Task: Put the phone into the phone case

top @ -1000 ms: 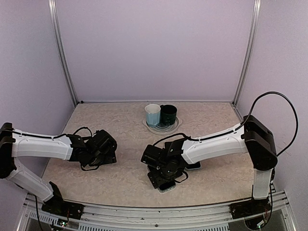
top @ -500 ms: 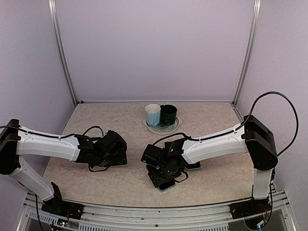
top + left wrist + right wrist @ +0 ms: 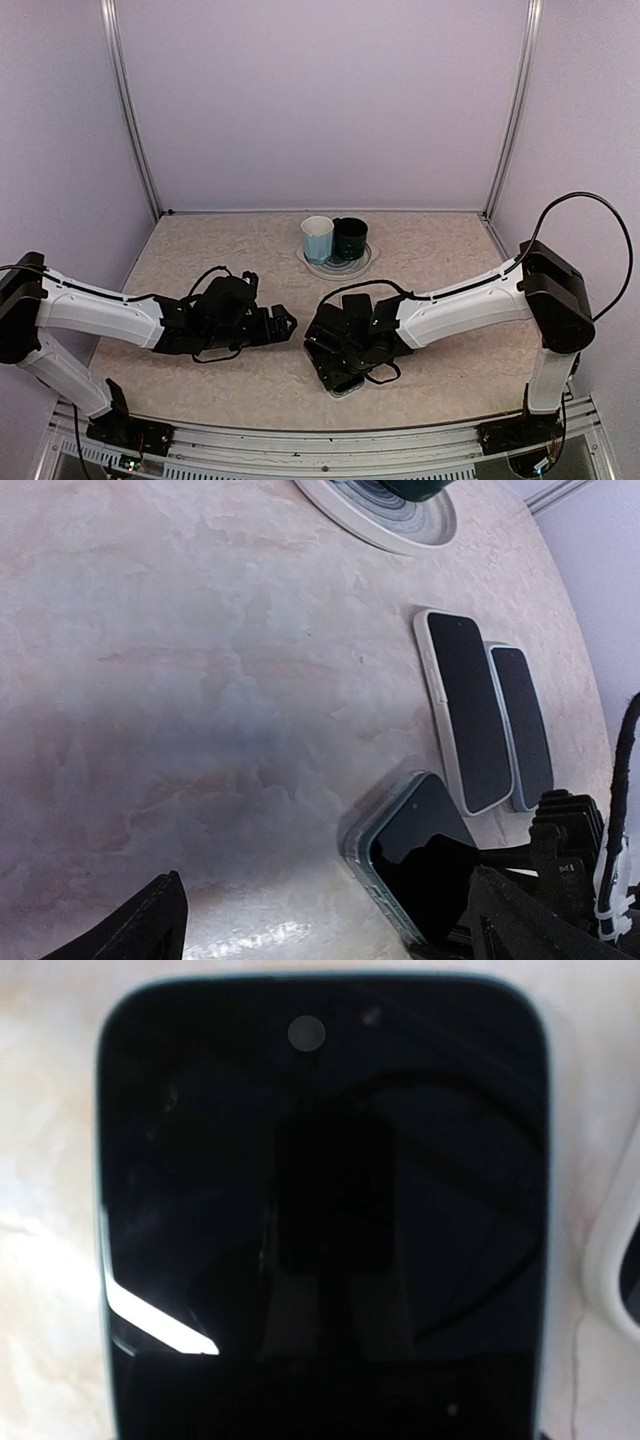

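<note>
**A:** Where is the phone?

**B:** The black-screened phone (image 3: 320,1210) lies face up in the translucent pale-green phone case (image 3: 355,830). Both rest on the marbled beige tabletop (image 3: 200,680), close to its near edge and a little right of centre. The lens end points far and left. The rim runs evenly round that end, so it looks seated. The other end is under the right gripper (image 3: 342,365), so I cannot tell there.

**A:** And the grippers?

**B:** The left gripper (image 3: 282,322) hangs to the left of the case, apart from it. Its fingers (image 3: 150,925) are spread wide and hold nothing. The right gripper's fingers are hidden in its own camera view. I cannot tell how wide they stand or whether they grip anything.

**A:** How should the step go?

**B:** I judge the step to be the final pressing-in.
- Brace the case from the left so it cannot slide.
- Press flat near the corners rather than mid-screen, working along the edge.
- Keep clear of the white-edged phone (image 3: 462,715) and the blue-edged phone (image 3: 525,725), which lie side by side just to the right.

**A:** Any writing?

**B:** None that I can read. The screen shows only a round lens and a reflection. I see no logo on the case or the spare phones. There is none on the pale blue cup (image 3: 317,238) or the dark green cup (image 3: 350,238) either. Both cups stand on the round grey plate (image 3: 420,525) at the far side.
</note>
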Action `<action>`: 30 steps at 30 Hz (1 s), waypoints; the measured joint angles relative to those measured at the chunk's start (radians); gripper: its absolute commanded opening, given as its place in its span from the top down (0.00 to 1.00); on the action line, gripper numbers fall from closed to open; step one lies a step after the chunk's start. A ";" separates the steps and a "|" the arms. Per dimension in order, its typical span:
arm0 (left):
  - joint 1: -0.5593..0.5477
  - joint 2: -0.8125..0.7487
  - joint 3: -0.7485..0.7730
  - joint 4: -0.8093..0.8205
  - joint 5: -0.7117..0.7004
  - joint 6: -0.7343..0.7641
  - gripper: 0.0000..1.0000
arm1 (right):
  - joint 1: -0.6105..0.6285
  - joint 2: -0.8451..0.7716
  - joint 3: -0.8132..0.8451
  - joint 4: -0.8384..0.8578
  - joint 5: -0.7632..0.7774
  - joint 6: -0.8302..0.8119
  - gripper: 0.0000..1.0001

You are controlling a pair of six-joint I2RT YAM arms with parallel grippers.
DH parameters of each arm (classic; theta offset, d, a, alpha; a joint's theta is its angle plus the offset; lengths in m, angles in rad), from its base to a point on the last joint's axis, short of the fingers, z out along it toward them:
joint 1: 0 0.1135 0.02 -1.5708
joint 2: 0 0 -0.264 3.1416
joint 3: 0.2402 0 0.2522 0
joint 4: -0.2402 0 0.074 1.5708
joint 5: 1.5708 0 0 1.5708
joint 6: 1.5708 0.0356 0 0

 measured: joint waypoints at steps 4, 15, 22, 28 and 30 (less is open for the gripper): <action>0.004 0.085 -0.004 0.117 0.073 -0.039 0.03 | -0.002 -0.013 -0.028 0.045 0.006 -0.006 0.56; -0.004 0.239 -0.010 0.332 0.193 -0.150 0.06 | -0.017 -0.056 -0.085 0.134 0.008 -0.012 0.58; -0.011 0.291 -0.033 0.468 0.227 -0.218 0.20 | -0.017 -0.068 -0.090 0.158 0.024 -0.024 0.57; -0.015 0.340 -0.043 0.568 0.245 -0.254 0.33 | -0.018 -0.100 -0.117 0.190 0.027 -0.038 0.57; -0.017 0.365 -0.040 0.604 0.249 -0.257 0.38 | -0.018 -0.100 -0.117 0.204 0.023 -0.043 0.57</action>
